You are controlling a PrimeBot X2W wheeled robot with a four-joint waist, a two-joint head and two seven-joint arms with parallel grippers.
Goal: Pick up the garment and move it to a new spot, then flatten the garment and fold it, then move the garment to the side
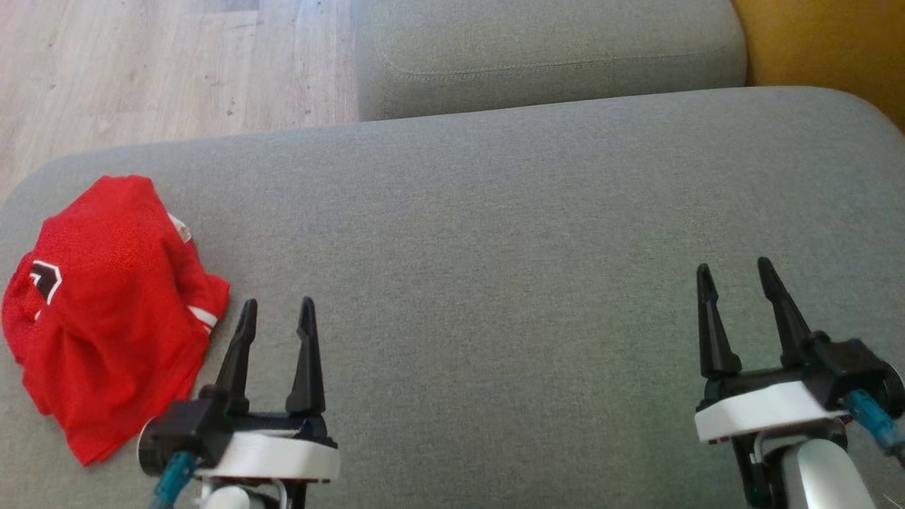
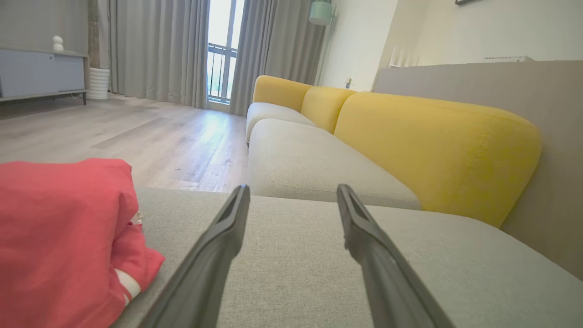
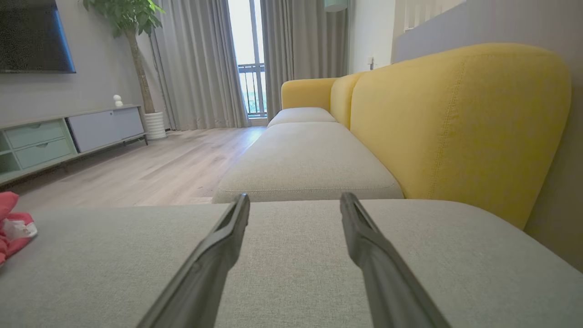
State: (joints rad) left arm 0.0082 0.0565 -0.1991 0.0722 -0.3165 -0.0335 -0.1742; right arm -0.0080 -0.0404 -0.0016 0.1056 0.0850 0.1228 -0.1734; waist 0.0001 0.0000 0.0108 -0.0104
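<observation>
Garment (image 1: 106, 311): head view, lower left of frame, a red crumpled heap on the grey cushion (image 1: 495, 233).
Left gripper (image 1: 277, 302): lower left, just beside the heap, fingers apart, empty.
Right gripper (image 1: 733, 264): lower right, well apart from it, fingers spread, empty.
Left wrist view: red cloth bunched lower left, beside parted fingers.
Right wrist view: red scrap at left edge, fingers wide.
Progress: seemingly nothing done; pick-up, move, flattening, folding, setting aside all ahead.
</observation>
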